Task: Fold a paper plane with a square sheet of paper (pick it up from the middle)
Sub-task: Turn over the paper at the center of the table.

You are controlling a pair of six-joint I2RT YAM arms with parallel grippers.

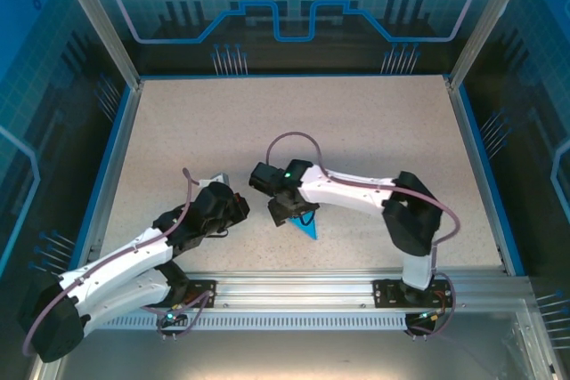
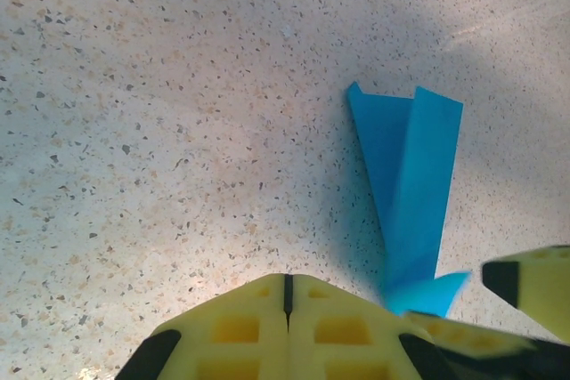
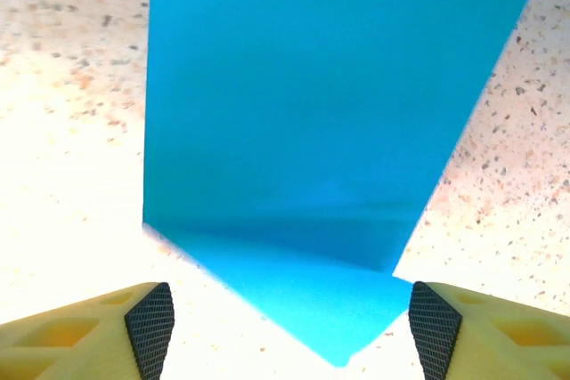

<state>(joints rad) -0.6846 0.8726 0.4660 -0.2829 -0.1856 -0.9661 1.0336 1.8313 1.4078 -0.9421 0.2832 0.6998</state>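
On the left, the left gripper [image 1: 239, 209] is seen low over a speckled table [image 1: 374, 131]. Its two yellow fingers [image 2: 240, 331] are pressed flat together, and nothing is caught between them. From its wrist camera, bare table is shown straight ahead of the closed tips. The plane [image 2: 408, 166] is found ahead and to the right of them, lying on the table and clear of this gripper. The plane is a slim dart of bright blue paper, folded lengthwise, with a crease running down its middle. Its wide, notched end is pointed away from the left gripper, and its narrow end is drawn back toward the near right of those tips. There the narrow end is flanked by a yellow, black-padded finger [image 2: 525, 287] of the right gripper [image 1: 292, 215]. From overhead, the plane [image 1: 308, 229] is placed a little to the right of the left gripper and just under the tips of the right one, which is angled down over it from the right arm. From the right wrist camera, the right gripper [image 3: 289, 331] is shown with its jaws held wide apart, with a ribbed black pad [image 3: 150, 327] at each side. The plane [image 3: 312, 113] is spread ahead of the pads, broadening with distance from them, and one pointed corner is set in the gap between the fingers. It is not clamped; whether the left pad brushes its edge cannot be told.
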